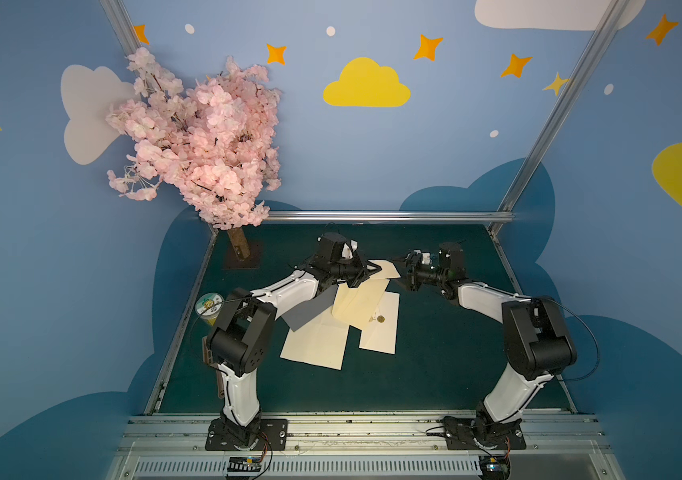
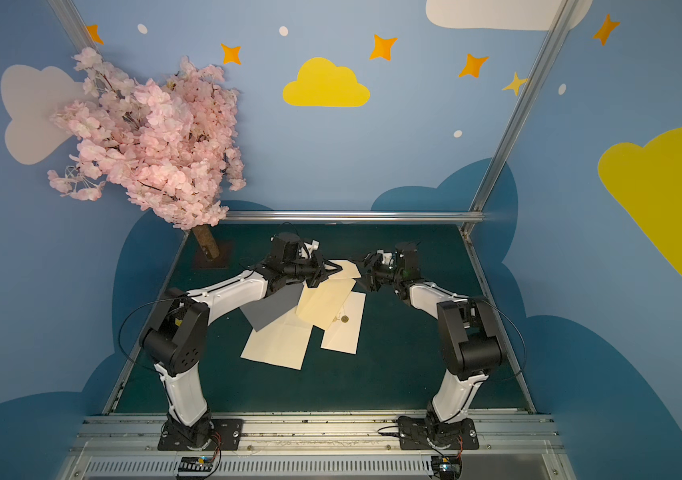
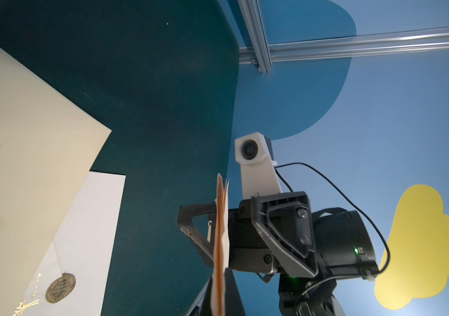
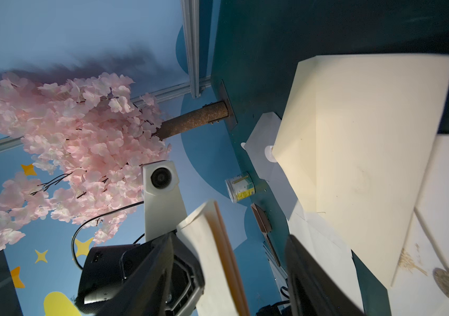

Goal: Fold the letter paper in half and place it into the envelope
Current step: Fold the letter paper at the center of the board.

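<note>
Trouble sits nearest, at the white rectangular paper envelope (image 1: 386, 337) with its round gold seal (image 1: 380, 319). It lies flat on the green desk (image 1: 435, 357), below both hands and back toward the arm bases, and a loose cream envelope (image 1: 356, 304) partly covers it and may block its mouth. Farther out, the left hand (image 1: 374, 268) is clenched on the folded cream letter paper (image 1: 389, 270), holding it aloft. The right hand (image 1: 402, 270) straddles the paper's free edge, released. Pinched at one end only, the fold could spring open or droop.

Both top views are evenly bright, lit from above; the dark green table mat (image 1: 435, 353) stays dim. In the right wrist view, the folded cream paper (image 4: 209, 246) close to the lens is unfocused, and the pink blossom tree (image 4: 67, 131) looks fairly sharp.
</note>
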Robot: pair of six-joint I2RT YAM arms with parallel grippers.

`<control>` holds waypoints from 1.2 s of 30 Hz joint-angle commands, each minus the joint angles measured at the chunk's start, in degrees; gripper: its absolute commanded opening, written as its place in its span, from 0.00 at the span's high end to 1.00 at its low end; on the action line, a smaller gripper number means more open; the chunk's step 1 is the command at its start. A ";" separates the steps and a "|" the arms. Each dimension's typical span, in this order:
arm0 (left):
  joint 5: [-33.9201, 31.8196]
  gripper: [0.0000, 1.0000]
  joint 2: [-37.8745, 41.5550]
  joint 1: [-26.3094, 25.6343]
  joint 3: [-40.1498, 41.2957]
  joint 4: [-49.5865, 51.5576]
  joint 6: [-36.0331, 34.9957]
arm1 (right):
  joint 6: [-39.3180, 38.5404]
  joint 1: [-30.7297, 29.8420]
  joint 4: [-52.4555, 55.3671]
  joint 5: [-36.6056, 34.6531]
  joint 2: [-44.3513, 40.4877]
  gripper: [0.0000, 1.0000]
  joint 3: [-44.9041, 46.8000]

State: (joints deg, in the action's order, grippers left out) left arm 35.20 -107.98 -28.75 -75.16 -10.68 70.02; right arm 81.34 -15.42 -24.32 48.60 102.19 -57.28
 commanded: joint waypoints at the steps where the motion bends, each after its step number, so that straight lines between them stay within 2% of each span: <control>1: 6.65 0.98 -1.80 0.53 0.65 -2.15 -3.05 | -0.92 0.38 -5.43 6.81 2.22 0.39 -1.36; 5: 10.15 0.98 -2.89 0.88 0.35 -1.71 -4.86 | 1.01 0.36 -10.15 9.61 4.47 0.45 -2.99; 12: 12.60 0.96 -4.24 1.06 -5.55 8.42 -12.99 | 5.70 0.02 -18.30 14.21 7.85 0.66 -6.08; 14: 12.91 0.96 -4.39 1.43 -7.60 11.53 -15.29 | 5.21 0.28 -17.41 15.13 8.02 0.70 -6.43; 18: 14.40 0.96 -5.38 2.31 -11.51 16.34 -18.78 | 3.75 0.37 -14.62 17.16 8.18 0.71 -7.32; 27: 16.28 0.96 -5.67 3.50 -14.75 23.13 -24.35 | -6.50 1.54 -0.34 18.11 5.13 0.78 -8.03; 30: 16.49 0.97 -5.29 3.54 -13.92 23.07 -24.58 | -7.06 1.76 0.24 17.84 4.77 0.82 -8.17; 33: 16.30 0.96 -5.05 3.62 -13.08 22.74 -24.67 | -6.97 1.55 0.30 18.14 5.16 0.98 -8.78; 34: 16.09 0.95 -4.95 3.57 -12.82 22.72 -24.58 | -6.87 1.56 0.32 18.34 5.30 1.00 -8.90; 36: 15.49 0.88 -4.74 3.54 -12.52 22.64 -24.50 | -6.81 1.47 0.23 18.37 5.39 1.00 -9.05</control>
State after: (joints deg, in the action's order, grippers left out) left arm 50.00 -112.73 -25.23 -88.38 11.20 47.07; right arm 75.75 -13.78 -25.32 65.87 109.03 -64.71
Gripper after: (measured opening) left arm 0.082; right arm 0.052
